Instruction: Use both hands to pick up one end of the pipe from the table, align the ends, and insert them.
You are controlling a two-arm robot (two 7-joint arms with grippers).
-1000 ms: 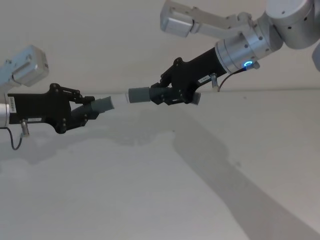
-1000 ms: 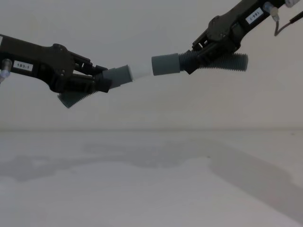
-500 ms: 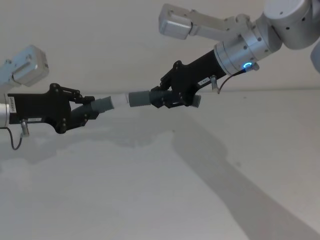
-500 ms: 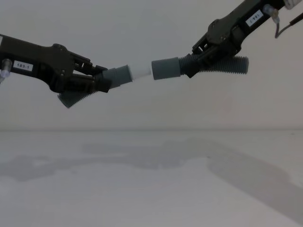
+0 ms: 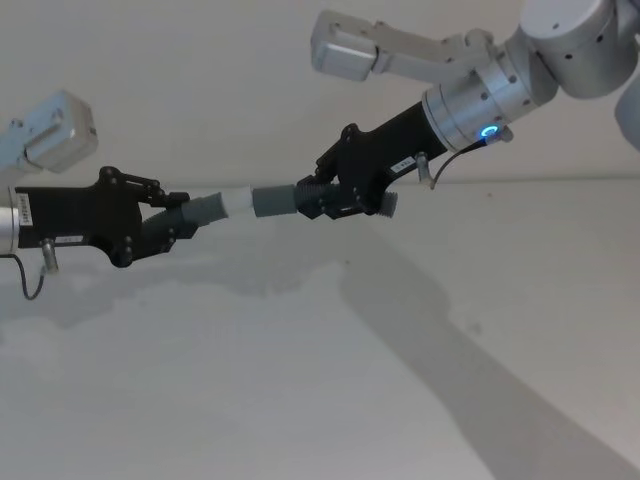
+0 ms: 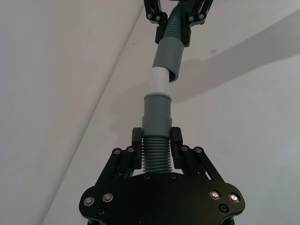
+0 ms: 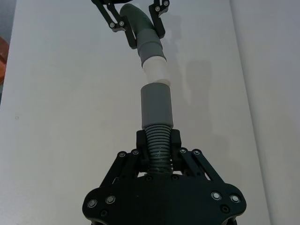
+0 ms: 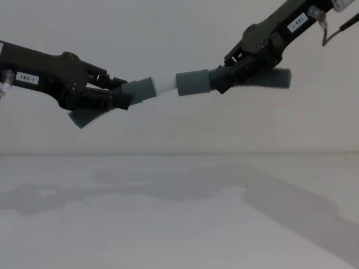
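Both pipe pieces hang in the air above the table [image 5: 300,390]. My left gripper [image 5: 168,224] is shut on the corrugated part of the piece whose grey cuff [image 8: 140,88] carries the white tip [image 8: 165,84]. My right gripper [image 5: 326,194] is shut on the other piece, just behind its plain socket cuff [image 8: 192,83]. The white tip [image 6: 159,79] reaches the socket's mouth [image 6: 169,54], sitting slightly off to one side of it. From the right wrist, the socket [image 7: 157,105] and the tip [image 7: 154,70] stand nearly in line, almost touching. I cannot tell whether the tip has gone in.
The loose corrugated tail [image 8: 269,79] of the right piece sticks out behind the right gripper. The left piece's tail [image 8: 87,116] hangs below the left gripper. The white table [image 8: 168,224] carries the arms' shadows.
My right gripper has moved left with the socket piece and closed the gap to the white tip. The left gripper has stayed where it was.
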